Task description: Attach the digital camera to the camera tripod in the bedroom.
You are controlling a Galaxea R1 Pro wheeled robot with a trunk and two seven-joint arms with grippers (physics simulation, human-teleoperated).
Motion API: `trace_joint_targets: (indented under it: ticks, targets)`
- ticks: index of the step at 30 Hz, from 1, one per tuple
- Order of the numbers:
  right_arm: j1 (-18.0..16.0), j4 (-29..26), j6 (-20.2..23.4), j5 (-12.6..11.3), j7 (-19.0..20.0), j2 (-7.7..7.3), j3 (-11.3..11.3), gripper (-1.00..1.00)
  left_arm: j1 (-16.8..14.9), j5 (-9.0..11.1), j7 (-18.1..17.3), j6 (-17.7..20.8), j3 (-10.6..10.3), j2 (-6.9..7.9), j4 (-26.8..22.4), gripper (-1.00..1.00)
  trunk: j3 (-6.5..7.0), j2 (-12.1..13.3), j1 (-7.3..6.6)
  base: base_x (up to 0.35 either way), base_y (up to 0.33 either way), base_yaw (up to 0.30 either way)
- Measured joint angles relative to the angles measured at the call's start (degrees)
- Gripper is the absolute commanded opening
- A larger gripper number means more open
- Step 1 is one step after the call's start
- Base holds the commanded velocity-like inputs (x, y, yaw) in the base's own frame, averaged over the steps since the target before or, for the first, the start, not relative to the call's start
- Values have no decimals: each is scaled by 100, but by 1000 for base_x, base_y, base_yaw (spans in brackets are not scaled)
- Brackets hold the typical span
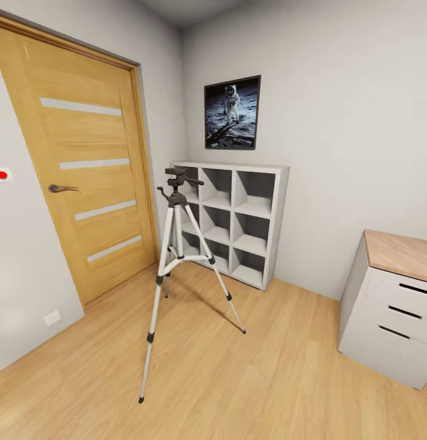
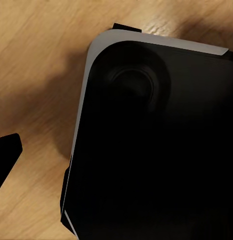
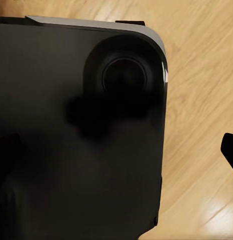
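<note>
The camera tripod (image 1: 176,197) stands upright on the light wood floor (image 1: 250,385) of the bedroom, legs spread, between the wooden door (image 1: 85,183) and the white cube shelves (image 1: 238,226). Its dark grey head carries nothing on top, and the pan handle points right. The digital camera is out of view. In the left wrist view my left gripper (image 2: 116,160) hangs open over my black base (image 2: 156,150), one black fingertip (image 2: 7,155) at the frame's edge. In the right wrist view my right gripper (image 3: 116,150) is open too, with a fingertip (image 3: 229,150) over the floor.
An astronaut picture (image 1: 232,113) hangs above the shelves. A white drawer cabinet with a wooden top (image 1: 391,305) stands at the right. The shut door has a red switch (image 1: 1,175) on the wall beside it. Bare floor lies between me and the tripod.
</note>
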Motion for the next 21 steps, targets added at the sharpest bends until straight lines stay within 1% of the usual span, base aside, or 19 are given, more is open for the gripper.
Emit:
trace_joint_targets:
  ticks: [16, 21]
  targets:
    - [0, 0, 3, 6, 0, -16, 4, 100, 0, 0, 1, -3, -2, 0, 0, 100, 0, 0, 0, 0, 0, -3]
    - [0, 0, 1, 10, 2, -43, 9, 100, 0, 0, -1, 1, 0, 0, 0, 100, 0, 0, 0, 0, 0, 0]
